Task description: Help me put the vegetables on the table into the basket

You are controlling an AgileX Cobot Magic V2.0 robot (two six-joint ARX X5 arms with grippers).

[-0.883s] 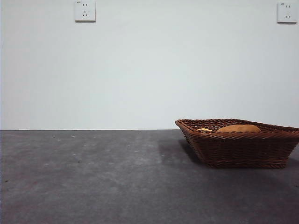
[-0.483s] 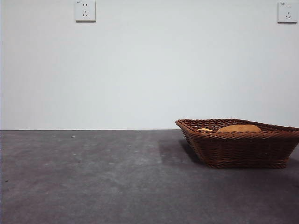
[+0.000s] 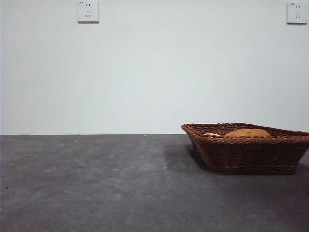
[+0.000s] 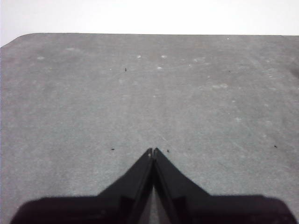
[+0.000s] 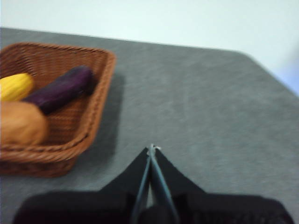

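All three vegetables lie inside the wicker basket (image 5: 56, 116). From the right wrist camera I read the purple eggplant (image 5: 60, 88) lying slantwise across the basket floor, the yellow lumpy piece (image 5: 14, 86) just beside it on one side, and the tan potato (image 5: 21, 123) close to the basket's near wall, touching or nearly touching the eggplant. In the front view only the potato's top (image 3: 247, 133) and a sliver of the yellow piece (image 3: 210, 135) rise above the braided rim; the eggplant is hidden behind the basket wall (image 3: 251, 154).

The basket sits on the grey bench (image 3: 96, 183).

Right pincer (image 5: 152, 148): jaws pressed together, nothing between them, over bare bench just beside the basket, apart from it.

Left pincer (image 4: 153, 150): jaws likewise closed tip to tip, empty, over bare bench (image 4: 149, 93); no basket in its view.

On the wall behind the basket I see two white sockets (image 3: 88, 11).
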